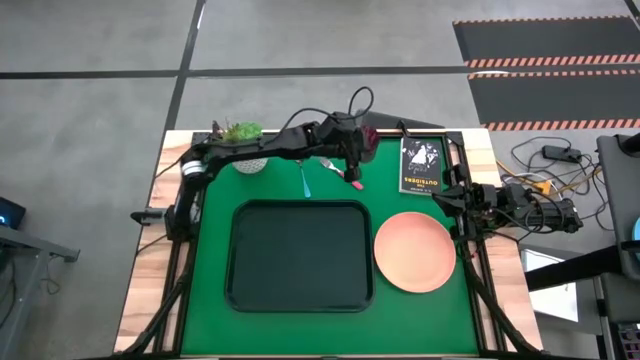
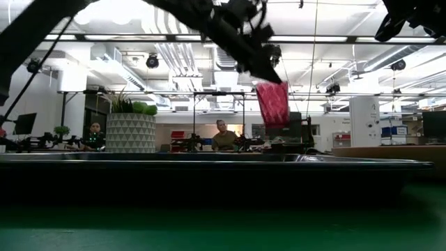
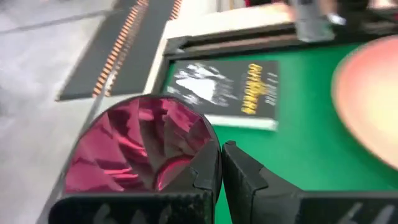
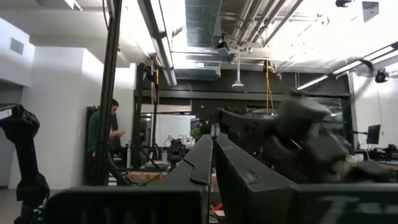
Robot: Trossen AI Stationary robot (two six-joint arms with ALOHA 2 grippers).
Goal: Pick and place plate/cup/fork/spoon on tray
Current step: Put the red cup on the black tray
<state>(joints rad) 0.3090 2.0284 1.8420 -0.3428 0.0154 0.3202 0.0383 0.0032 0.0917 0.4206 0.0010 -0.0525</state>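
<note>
High view, item by item. Left claw [image 1: 358, 143]: reaching over the table's far edge, clamping one finger inside and one outside the rim of the cup [image 1: 367, 136]. Low view: cup [image 2: 273, 103] hanging clear of the table, tilted, mouth up. Left wrist view: cup [image 3: 140, 146] gripped at its wall, fingers [image 3: 205, 174] nearly together on it.

Tray [image 1: 300, 210]: lying at the table's middle, toward the near edge, holding nothing. Plate [image 1: 414, 251]: lying just beside the tray's right rim. Spoon [image 1: 304, 178] and fork [image 1: 340, 172]: lying on the green mat between tray and far edge, under the left arm's path. Book [image 1: 422, 165] and plant pot [image 1: 247, 160]: bystanders along the far edge.

Right claw [image 4: 211, 158]: waiting at the table's right edge, fingers together, holding nothing.

Handling note, as judgement: carrying the cup high enough to clear fork, spoon and the tray's raised rim, levelling it upright before lowering, setting it toward a tray corner so the plate has room, releasing only once the base is seated.
</note>
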